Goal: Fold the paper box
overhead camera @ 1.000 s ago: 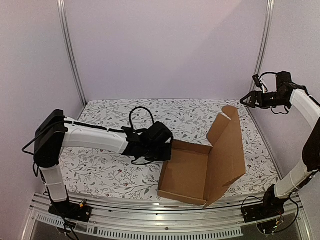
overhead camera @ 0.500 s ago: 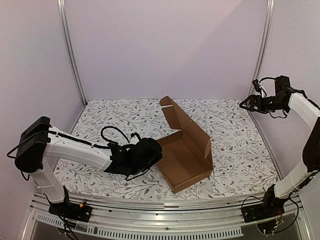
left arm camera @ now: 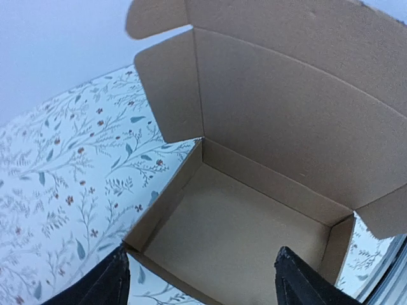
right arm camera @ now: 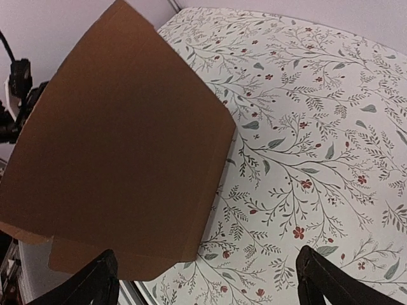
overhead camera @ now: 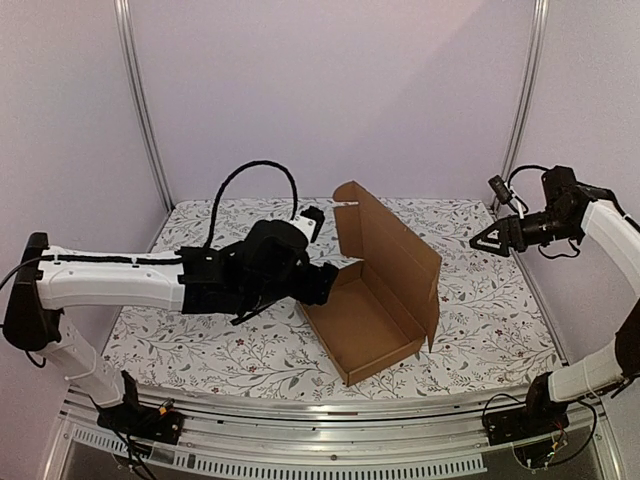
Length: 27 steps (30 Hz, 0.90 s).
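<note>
The paper box (overhead camera: 372, 318) is a brown cardboard tray standing at the table's middle, its lid (overhead camera: 392, 250) up along the far right side. My left gripper (overhead camera: 328, 284) hovers at the tray's left wall. In the left wrist view its jaws stand wide apart and hold nothing, with the left gripper (left arm camera: 203, 287) looking down into the box (left arm camera: 254, 216) over its near corner. My right gripper (overhead camera: 480, 242) hangs in the air to the right of the lid, apart from it. Here too the right gripper (right arm camera: 206, 286) is open, facing the outside of the box (right arm camera: 127, 146).
A floral cloth (overhead camera: 180, 340) covers the table. Metal frame posts (overhead camera: 140, 100) rise at the back corners, before pale walls. A metal rail (overhead camera: 320, 430) runs along the near edge between the arm bases. A black cable (overhead camera: 250, 170) arcs above the left arm.
My left gripper opened and let go of the box after swinging it leftward; the lid now stands upright. The left arm rose. The right gripper shifted over at about the same height.
</note>
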{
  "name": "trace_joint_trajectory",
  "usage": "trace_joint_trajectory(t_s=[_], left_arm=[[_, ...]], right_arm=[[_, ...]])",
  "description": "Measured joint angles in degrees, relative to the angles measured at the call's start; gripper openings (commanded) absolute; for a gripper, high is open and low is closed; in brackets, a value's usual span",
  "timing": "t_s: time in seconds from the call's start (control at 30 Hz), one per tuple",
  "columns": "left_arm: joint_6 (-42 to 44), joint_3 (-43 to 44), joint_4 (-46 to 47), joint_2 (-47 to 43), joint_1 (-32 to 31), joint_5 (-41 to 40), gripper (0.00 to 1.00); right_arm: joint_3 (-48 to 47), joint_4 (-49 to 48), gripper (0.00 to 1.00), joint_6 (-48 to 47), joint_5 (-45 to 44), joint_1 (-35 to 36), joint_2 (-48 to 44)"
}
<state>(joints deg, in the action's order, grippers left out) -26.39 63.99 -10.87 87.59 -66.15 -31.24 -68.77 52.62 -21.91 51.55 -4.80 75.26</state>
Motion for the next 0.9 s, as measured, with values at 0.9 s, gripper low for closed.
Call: trace_joint_trajectory(t_s=[0.9], left_arm=[[43.23, 26.62, 15.32, 31.8, 24.65, 46.6, 0.43]], right_arm=[[10.21, 8.11, 0.99, -38.03, -0.33, 15.34, -2.03]])
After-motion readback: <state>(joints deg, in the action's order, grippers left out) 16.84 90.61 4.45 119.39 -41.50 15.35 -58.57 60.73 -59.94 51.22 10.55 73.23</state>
